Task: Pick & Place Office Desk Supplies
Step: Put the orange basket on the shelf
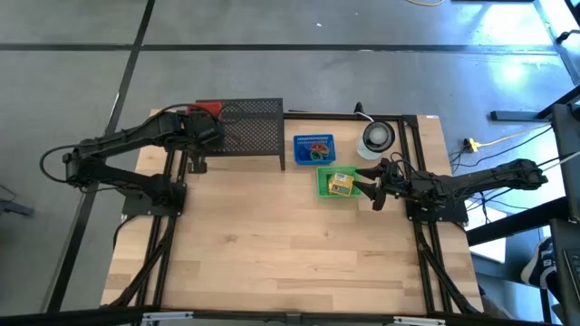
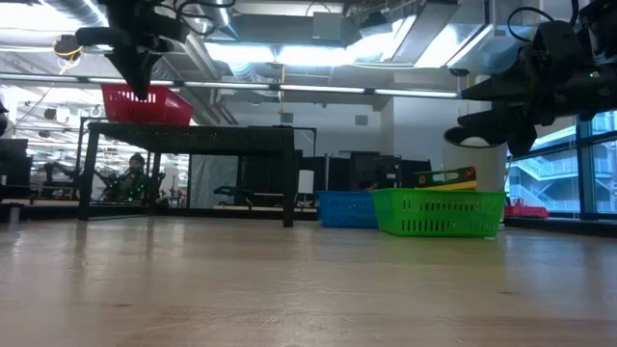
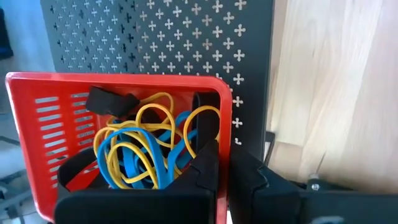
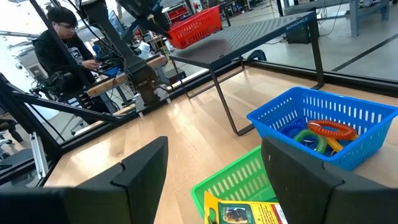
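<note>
A red basket (image 1: 209, 110) stands on the black perforated shelf (image 1: 249, 127) at the table's far left. It holds blue and yellow rubber bands (image 3: 140, 152) and a black clip (image 3: 109, 101). My left gripper (image 3: 225, 158) is shut on its wall. A green basket (image 1: 337, 184) with a yellow-green box (image 4: 242, 214) rests on the table beside a blue basket (image 1: 314, 149) of coloured loops (image 4: 326, 132). My right gripper (image 4: 214, 155) hangs open and empty just above the green basket's right side (image 2: 482, 120). My left gripper holds the red basket by one side wall, at its rim (image 3: 224, 118). One finger (image 3: 202, 171) is inside the basket and the other (image 3: 255, 180) outside. The fingers come from above, pointing down. In the low view the basket's bottom (image 2: 147, 120) seems to sit on the shelf.
A round grey-white lamp-like head stands raised at the far right edge behind the green basket. The shelf's legs (image 2: 287, 183) stand on the table. The near half of the wooden table (image 1: 290, 263) is bare wood. A person (image 4: 62, 37) sits beyond the table.
</note>
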